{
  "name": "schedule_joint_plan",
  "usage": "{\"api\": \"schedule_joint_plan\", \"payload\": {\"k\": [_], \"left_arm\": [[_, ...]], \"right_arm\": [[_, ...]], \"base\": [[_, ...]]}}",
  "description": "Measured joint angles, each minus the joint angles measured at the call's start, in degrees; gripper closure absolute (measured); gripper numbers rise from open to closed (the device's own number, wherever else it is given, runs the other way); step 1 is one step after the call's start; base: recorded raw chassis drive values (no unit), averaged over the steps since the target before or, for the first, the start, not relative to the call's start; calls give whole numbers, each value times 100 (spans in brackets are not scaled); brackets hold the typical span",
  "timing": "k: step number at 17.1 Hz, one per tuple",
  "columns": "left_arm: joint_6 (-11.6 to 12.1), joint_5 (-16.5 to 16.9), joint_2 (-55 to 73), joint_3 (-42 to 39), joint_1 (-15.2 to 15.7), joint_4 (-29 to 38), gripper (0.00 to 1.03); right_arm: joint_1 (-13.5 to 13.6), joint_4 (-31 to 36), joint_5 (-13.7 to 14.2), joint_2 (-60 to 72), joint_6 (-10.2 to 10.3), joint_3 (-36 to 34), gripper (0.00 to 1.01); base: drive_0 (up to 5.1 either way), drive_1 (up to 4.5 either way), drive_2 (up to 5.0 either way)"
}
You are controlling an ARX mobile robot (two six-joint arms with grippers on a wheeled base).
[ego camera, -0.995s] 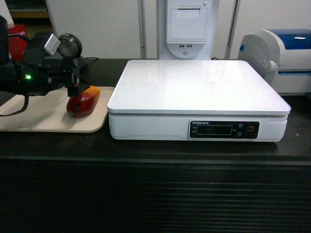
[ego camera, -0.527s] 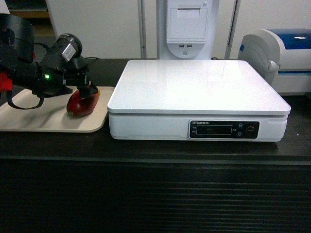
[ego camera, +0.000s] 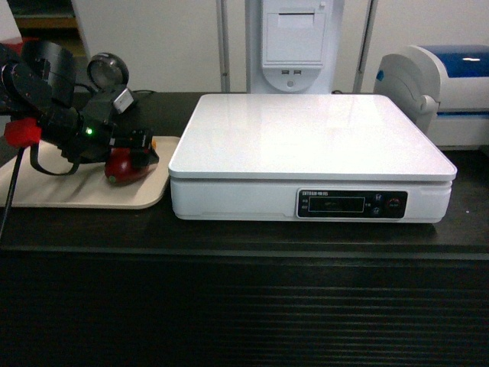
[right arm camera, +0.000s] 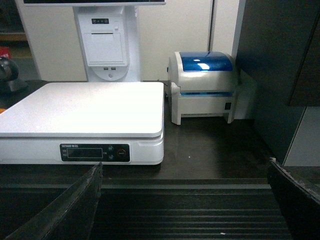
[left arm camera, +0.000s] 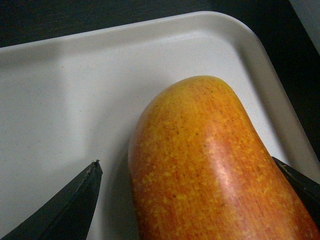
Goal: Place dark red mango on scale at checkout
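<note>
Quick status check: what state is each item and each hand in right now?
Mango: lying on the beige tray, not lifted.
Left hand: open, fingers either side of the mango; the left one shows a gap.
Right hand: open, holding nothing.
Scale: top plate bare, display dark.
Printer: lid closed.

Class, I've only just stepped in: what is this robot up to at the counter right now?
The left gripper is down at the mango, which lies on the beige tray left of the scale. In the left wrist view its fingers sit on either side of the fruit, with a gap showing on one side, so it looks open, not yet gripping. The scale's plate holds nothing. The right gripper hangs open in front of the counter, idle.
</note>
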Motion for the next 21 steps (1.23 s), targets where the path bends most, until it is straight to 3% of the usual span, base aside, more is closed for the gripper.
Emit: {"api": "schedule_joint_plan", "payload": {"k": [1,3,5,8,11,14,19,21], "left_arm": [[105,-7,0,15,-22,-37,7],[160,-42,4,15,-26,-17,27],[175,-44,2,-9,-35,92,36],[184,-24,-92,-199,-35,267,36],[83,131,-664,-1010,-81,809,37],[-186,249,-1613,-1775,-297,1480,37],[-769,356,-3412,-3156,-1425,2503,38],[-938,153,-3512,-3314,-2052,2771,38]], "right_arm": [[0,0,-2,0,0,0,3],[0,0,0,0,0,0,3],[0,0,0,0,0,0,3],[0,0,-2,0,0,0,3],[0,0,0,0,0,0,3],[0,0,-2,0,0,0,3],[0,0,0,0,0,0,3],[0,0,-2,0,0,0,3]], "base": [[0,0,0],[0,0,0],[0,0,0],[0,0,0],[0,0,0],[0,0,0],[0,0,0],[0,0,0]]}}
